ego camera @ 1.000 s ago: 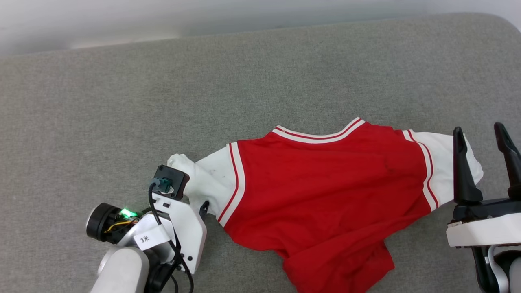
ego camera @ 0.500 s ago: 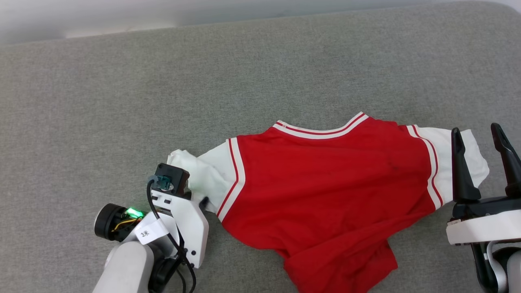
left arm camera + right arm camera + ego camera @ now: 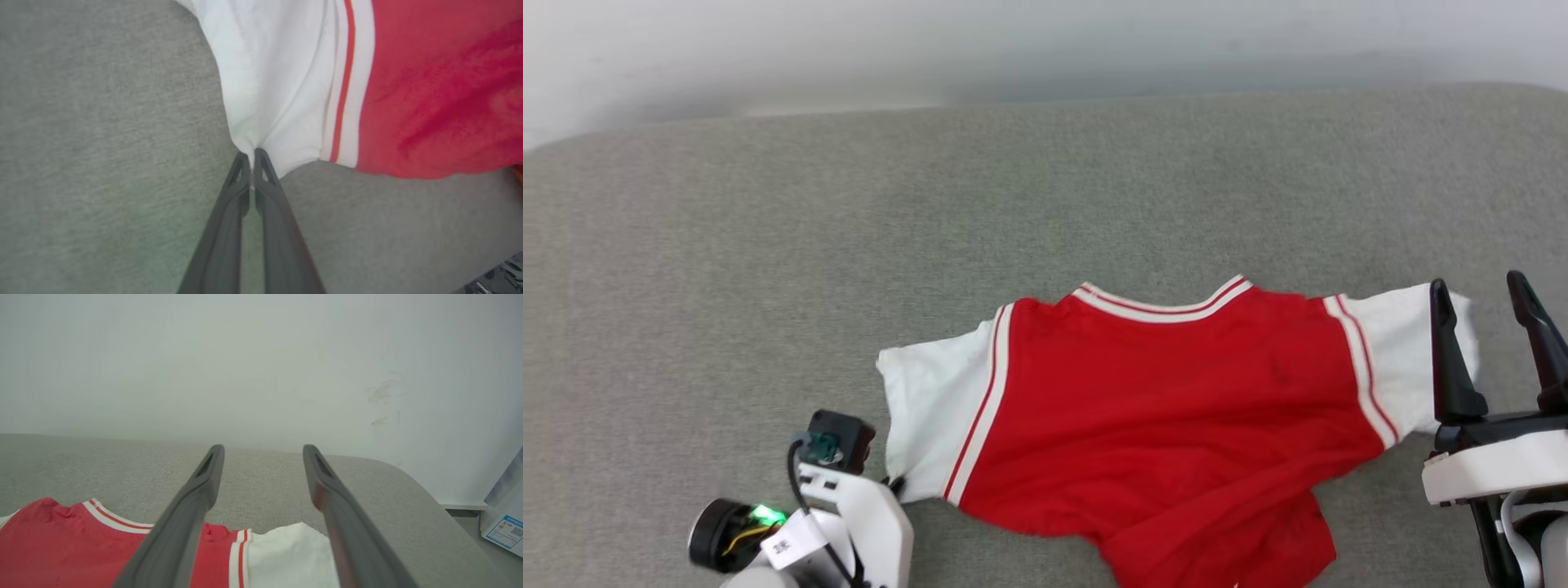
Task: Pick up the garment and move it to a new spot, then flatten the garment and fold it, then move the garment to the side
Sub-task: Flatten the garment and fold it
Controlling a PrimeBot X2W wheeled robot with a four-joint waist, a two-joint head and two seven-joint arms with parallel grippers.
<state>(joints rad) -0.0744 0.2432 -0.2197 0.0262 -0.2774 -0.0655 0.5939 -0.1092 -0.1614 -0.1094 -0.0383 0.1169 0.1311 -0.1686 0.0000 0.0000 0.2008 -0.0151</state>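
Note:
The garment (image 3: 1168,408) lies on the grey cushion (image 3: 768,269), plain red side up with its striped collar toward the wall; no lettering shows. My left gripper (image 3: 897,484) at the lower left is shut on the lower corner of the white left sleeve (image 3: 927,416). In the left wrist view the fingers (image 3: 261,163) pinch the sleeve hem of the garment (image 3: 282,81). My right gripper (image 3: 1476,284) stands open over the white right sleeve (image 3: 1401,359), its jaws wide apart. The right wrist view has that gripper (image 3: 263,449) above the garment (image 3: 61,543), holding nothing.
A pale wall (image 3: 1045,41) runs behind the cushion. The cushion's rounded right corner (image 3: 408,473) drops off beside a box with a blue label (image 3: 506,531). Bare grey fabric stretches left of and behind the garment.
The head camera has shifted, showing more wall. My left gripper has just shut on the sleeve corner, and the bunched left sleeve now lies spread out. The right gripper stays open.

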